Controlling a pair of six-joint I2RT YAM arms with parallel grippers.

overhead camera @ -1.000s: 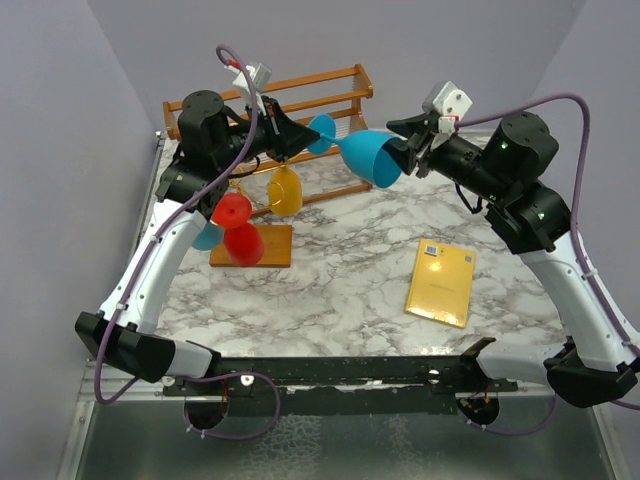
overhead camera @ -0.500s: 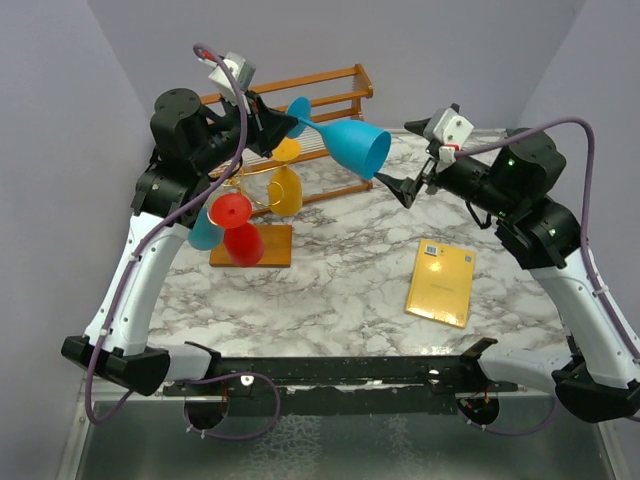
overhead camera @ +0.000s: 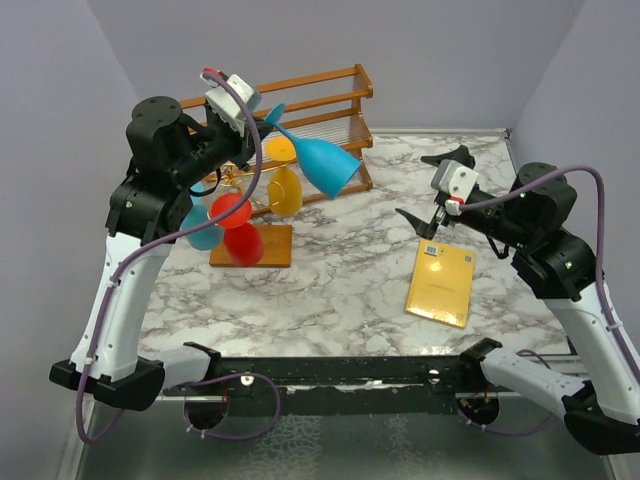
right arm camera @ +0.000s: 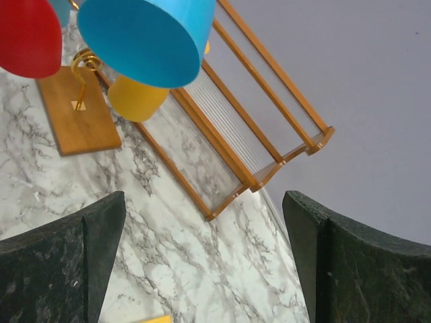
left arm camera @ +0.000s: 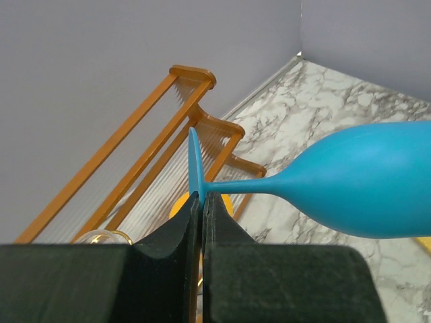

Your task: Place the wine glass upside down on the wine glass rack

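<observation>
A blue wine glass [overhead camera: 322, 166] hangs in the air, tilted with its bowl down to the right, above the rack. My left gripper [overhead camera: 264, 121] is shut on the thin foot of that glass [left arm camera: 194, 168], and the stem and bowl [left arm camera: 367, 180] run out to the right. The wine glass rack [overhead camera: 254, 246] is a gold wire stand on an orange-brown base, with red [overhead camera: 232, 210] and yellow [overhead camera: 285, 190] glasses hanging on it. My right gripper [overhead camera: 428, 188] stands open and empty to the right of the glass. Its view looks up at the blue bowl's mouth [right arm camera: 145, 37].
A three-tier wooden slatted shelf [overhead camera: 330, 95] stands behind the rack against the back wall. A flat yellow box [overhead camera: 441, 282] lies on the marble table [overhead camera: 340, 270] at the right. The rack's base [right arm camera: 77, 114] and the red glass [right arm camera: 27, 33] show in the right wrist view.
My right gripper let go of the blue bowl, opened wide and drew back to the right. The left arm moved the glass left, its bowl now tilted downward.
</observation>
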